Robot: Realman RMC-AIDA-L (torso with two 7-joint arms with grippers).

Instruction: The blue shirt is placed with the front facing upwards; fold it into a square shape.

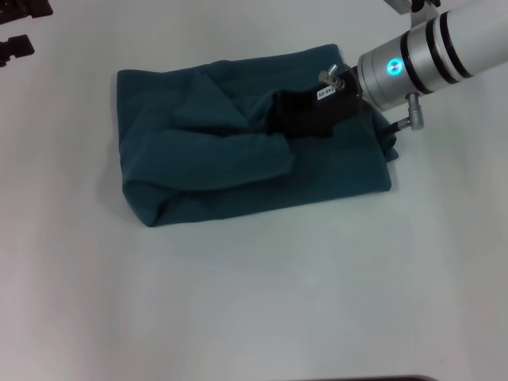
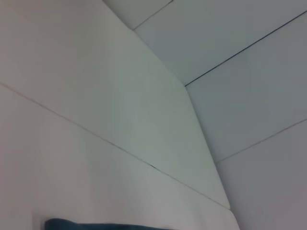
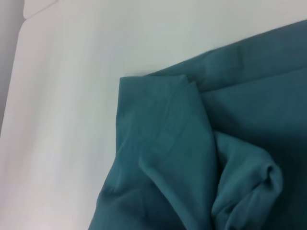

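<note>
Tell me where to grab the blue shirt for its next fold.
Probably the blue shirt at its loose raised flap on top, coming from the robot's right, where the right gripper already sits on the cloth. That flap lifts free; the flat edges lie against the table.

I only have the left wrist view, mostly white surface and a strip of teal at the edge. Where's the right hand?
Observer: In the head view the right hand is over the blue shirt, near its middle, black body down among the folds.
Operator: Is it folded square yet?
Observer: No. It is a rough rectangle with a loose bunched flap on top.
Operator: And the left hand?
Observer: Only black parts show at the head view's top left corner, off the shirt, well above the white table.
</note>
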